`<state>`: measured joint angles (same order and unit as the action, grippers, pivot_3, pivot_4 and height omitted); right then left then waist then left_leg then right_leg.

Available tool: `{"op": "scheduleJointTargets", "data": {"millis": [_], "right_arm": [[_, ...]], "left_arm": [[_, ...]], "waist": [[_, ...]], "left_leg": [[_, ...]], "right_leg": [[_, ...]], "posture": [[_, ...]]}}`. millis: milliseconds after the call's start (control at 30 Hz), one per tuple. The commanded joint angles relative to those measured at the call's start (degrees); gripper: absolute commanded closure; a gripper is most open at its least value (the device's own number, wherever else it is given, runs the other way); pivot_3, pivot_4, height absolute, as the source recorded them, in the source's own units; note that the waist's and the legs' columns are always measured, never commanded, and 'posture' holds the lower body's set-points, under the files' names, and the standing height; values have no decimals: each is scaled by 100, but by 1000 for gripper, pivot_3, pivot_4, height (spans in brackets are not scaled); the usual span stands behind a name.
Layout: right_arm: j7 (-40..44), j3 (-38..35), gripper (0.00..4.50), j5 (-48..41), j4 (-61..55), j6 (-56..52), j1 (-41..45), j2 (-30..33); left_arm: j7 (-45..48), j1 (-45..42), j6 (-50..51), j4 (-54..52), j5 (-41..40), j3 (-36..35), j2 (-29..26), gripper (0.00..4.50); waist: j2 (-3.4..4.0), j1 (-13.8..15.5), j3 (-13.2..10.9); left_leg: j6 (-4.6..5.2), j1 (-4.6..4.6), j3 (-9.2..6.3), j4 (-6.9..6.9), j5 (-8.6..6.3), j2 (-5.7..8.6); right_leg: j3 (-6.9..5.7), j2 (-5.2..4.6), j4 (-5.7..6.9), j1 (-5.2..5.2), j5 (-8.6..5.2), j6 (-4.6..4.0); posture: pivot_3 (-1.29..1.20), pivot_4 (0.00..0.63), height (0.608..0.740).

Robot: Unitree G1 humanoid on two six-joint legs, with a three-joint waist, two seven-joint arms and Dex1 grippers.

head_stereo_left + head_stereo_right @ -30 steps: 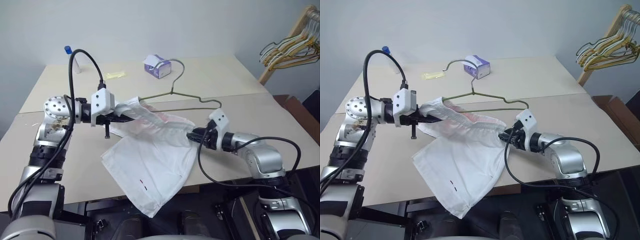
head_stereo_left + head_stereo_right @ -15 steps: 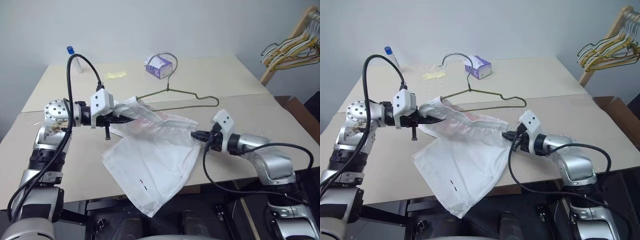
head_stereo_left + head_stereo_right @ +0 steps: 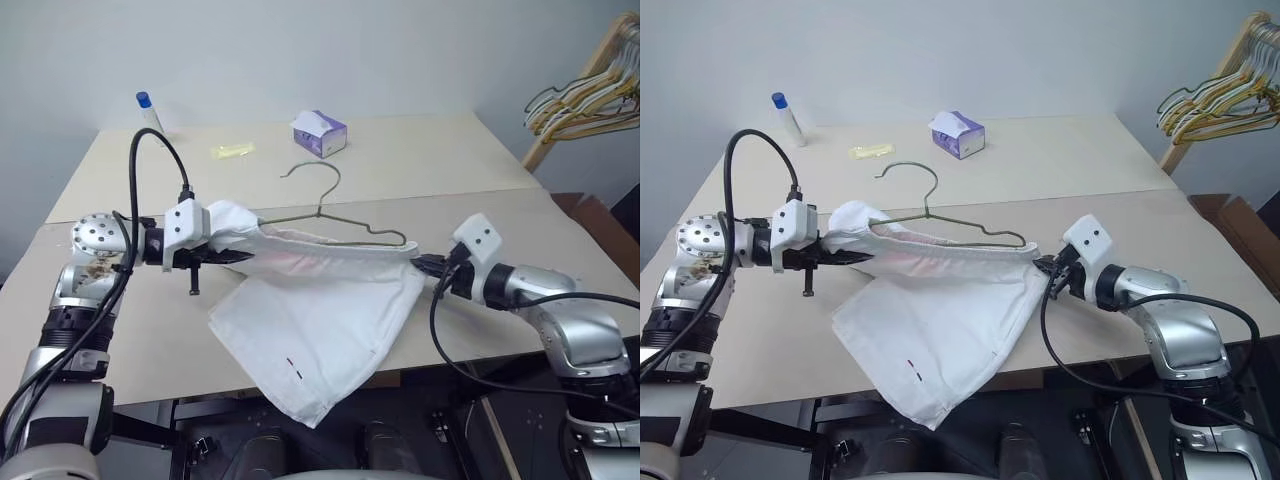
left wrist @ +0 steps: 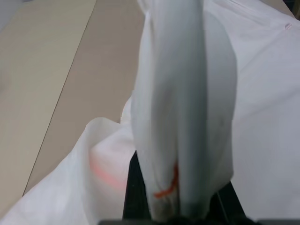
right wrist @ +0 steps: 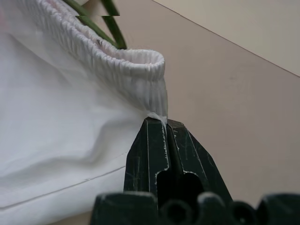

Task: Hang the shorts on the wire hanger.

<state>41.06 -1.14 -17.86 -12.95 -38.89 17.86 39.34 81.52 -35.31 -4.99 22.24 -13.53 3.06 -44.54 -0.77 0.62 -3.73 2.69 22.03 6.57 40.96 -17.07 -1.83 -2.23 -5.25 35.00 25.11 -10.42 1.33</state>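
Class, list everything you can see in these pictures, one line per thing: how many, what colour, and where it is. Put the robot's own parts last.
shorts: one, white, stretched between both grippers above the near table edge, legs hanging over it.
wire hanger: one, olive-grey, bottom inside the waistband, hook standing above.
tissue box: one, purple and white, far side of the table.
bottle: one, white with blue cap, far left corner.
yellow packet: one, far side, left of the box.
table: one, beige.
bunch of hangers: several, yellow and dark, on a wooden rack at right.
left gripper: jaws shut on the waistband's left end.
right gripper: black jaws shut on its right end.
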Motion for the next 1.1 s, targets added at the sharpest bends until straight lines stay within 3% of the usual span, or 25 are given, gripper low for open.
{"op": "scheduleJointTargets", "data": {"millis": [33,300,1100], "right_arm": [[-168,-305,4459,95,60,81,99,130],[-106,-210,4459,65,200,-13,145,146],[-45,-341,4459,-100,318,-127,114,308]], "left_arm": [[-60,9,-38,-8,-46,-229,-177,4500],[-390,-39,123,-165,-386,-453,118,4500],[108,140,463,-611,-773,-464,98,4500]], "waist": [[0,0,0],[0,3,0],[0,-2,0]], "left_leg": [[0,0,0,0,0,0],[1,0,-2,1,-1,0],[2,-1,-1,0,-1,-1]], "right_leg": [[0,0,0,0,0,0],[0,-1,1,0,0,0],[0,0,0,-1,0,0]], "posture": [[56,27,740],[61,28,740],[52,30,740]]}}
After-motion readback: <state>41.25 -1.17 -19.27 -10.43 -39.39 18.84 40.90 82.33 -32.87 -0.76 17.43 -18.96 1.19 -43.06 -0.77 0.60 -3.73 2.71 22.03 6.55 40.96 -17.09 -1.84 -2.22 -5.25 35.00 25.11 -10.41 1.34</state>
